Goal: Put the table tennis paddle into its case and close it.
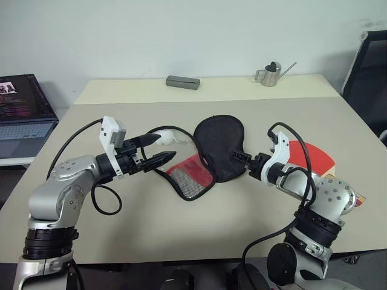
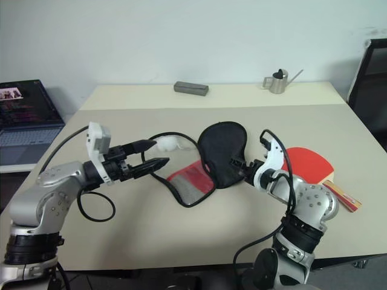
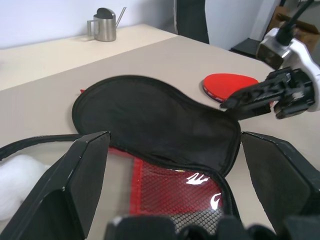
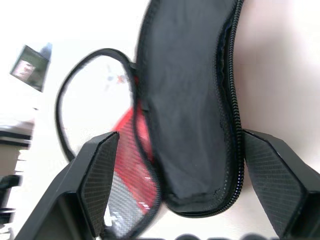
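The case (image 1: 219,144) lies unzipped in the middle of the table, its black flap opened away from the red side with the mesh pocket (image 1: 191,176). White table tennis balls sit at the left. The table tennis paddle (image 2: 308,162) lies red face up behind my right arm, handle (image 2: 342,194) toward the table's right edge. My left gripper (image 1: 155,150) hovers open just left of the case, by the balls. My right gripper (image 1: 243,162) is open at the black flap's near right edge; the right wrist view shows its fingers (image 4: 98,176) spread wide around that edge without pinching it.
A grey rectangular box (image 1: 182,82) and a small metal watering can (image 1: 272,74) stand at the table's far edge. An open laptop (image 1: 21,115) sits on a side desk to the left. A black chair (image 1: 369,78) stands at the right.
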Controlling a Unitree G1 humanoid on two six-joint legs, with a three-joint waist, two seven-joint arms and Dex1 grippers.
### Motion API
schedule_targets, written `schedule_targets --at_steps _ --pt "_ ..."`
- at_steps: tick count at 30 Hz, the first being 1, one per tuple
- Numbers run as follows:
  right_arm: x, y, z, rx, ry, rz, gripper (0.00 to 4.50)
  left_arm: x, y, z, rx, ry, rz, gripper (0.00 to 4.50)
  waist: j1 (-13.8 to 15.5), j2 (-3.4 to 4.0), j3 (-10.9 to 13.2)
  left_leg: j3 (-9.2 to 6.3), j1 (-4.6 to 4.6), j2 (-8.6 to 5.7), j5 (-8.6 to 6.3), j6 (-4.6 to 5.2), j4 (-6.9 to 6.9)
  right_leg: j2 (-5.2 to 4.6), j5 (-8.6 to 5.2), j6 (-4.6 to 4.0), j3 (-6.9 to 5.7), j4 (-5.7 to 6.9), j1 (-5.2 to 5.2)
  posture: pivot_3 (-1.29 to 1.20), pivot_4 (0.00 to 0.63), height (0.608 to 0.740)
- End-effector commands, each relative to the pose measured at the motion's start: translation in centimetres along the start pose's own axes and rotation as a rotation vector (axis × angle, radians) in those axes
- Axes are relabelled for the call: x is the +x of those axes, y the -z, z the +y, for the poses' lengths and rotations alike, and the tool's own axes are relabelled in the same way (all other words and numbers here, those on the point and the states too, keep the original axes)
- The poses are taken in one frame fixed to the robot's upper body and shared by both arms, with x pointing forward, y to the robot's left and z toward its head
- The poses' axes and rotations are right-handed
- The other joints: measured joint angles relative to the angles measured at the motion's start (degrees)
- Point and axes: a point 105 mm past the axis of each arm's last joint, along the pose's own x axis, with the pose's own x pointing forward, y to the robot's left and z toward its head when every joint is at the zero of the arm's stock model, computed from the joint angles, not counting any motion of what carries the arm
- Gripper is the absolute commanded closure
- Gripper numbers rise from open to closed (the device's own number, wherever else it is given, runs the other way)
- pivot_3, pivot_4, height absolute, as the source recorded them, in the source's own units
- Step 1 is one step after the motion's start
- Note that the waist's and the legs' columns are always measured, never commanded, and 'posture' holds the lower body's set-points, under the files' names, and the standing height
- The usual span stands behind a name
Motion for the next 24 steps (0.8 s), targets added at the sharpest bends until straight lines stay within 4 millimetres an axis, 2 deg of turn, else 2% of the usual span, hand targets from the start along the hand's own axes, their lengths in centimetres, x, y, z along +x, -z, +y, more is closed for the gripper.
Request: schedule_targets --at_steps 1,4,10,14,16,18,24 --pt "0.7 1.3 4.5 -0.013 -0.205 0.036 0.39 0.2 -1.2 0.0 0.048 0.005 -0.034 0.0 0.0 0.0 0.0 -0.01 0.0 0.01 0.0 0.0 0.0 0.01 0.0 0.0 -0.01 0.0 0.0 0.0 0.15 0.74" --pt "0.2 2.1 4.5 -0.08 -0.22 0.08 0.39 0.3 -1.3 0.0 0.05 0.009 -0.037 0.0 0.0 0.0 0.0 0.0 0.0 0.01 0.0 0.0 0.0 0.01 0.0 0.0 0.0 -0.02 0.0 0.0 0.15 0.74" --pt "-0.5 2.4 3.1 -0.229 -0.155 0.133 0.39 0.2 -1.3 0.1 0.053 0.008 -0.036 0.0 0.1 0.0 0.0 0.0 -0.03 -0.03 0.0 0.01 0.02 0.0 0.01 0.0 -0.01 -0.08 0.02 0.0 0.15 0.74" --pt "-0.8 2.5 1.8 -0.254 -0.111 0.162 0.39 0.1 -1.3 0.1 0.055 0.004 -0.035 0.0 0.0 0.0 0.0 -0.02 -0.01 0.03 -0.01 0.02 0.0 0.05 0.01 0.0 -0.05 -0.08 0.03 0.0 0.15 0.74" --pt "-0.9 2.3 1.3 -0.255 -0.092 0.158 0.39 0.1 -1.3 0.1 0.056 0.003 -0.034 0.0 0.0 0.0 0.0 -0.02 -0.01 0.05 -0.01 0.02 0.0 0.07 0.01 0.0 -0.03 -0.06 0.02 0.0 0.15 0.74" --pt "-0.8 1.7 0.6 -0.261 -0.056 0.134 0.03 0.0 -1.3 0.1 0.057 0.002 -0.033 0.0 0.1 0.0 0.0 -0.01 -0.02 0.05 -0.01 0.02 0.01 0.07 0.01 0.0 -0.03 -0.07 0.03 0.0 0.15 0.74" --pt "-1.1 -0.2 -1.3 -0.35 0.061 0.079 0.01 0.0 -1.4 0.1 0.059 0.001 -0.032 0.0 0.2 -0.01 0.0 -0.01 -0.02 0.03 -0.01 0.02 0.02 0.07 0.01 0.0 -0.03 -0.09 0.04 0.0 0.15 0.74"
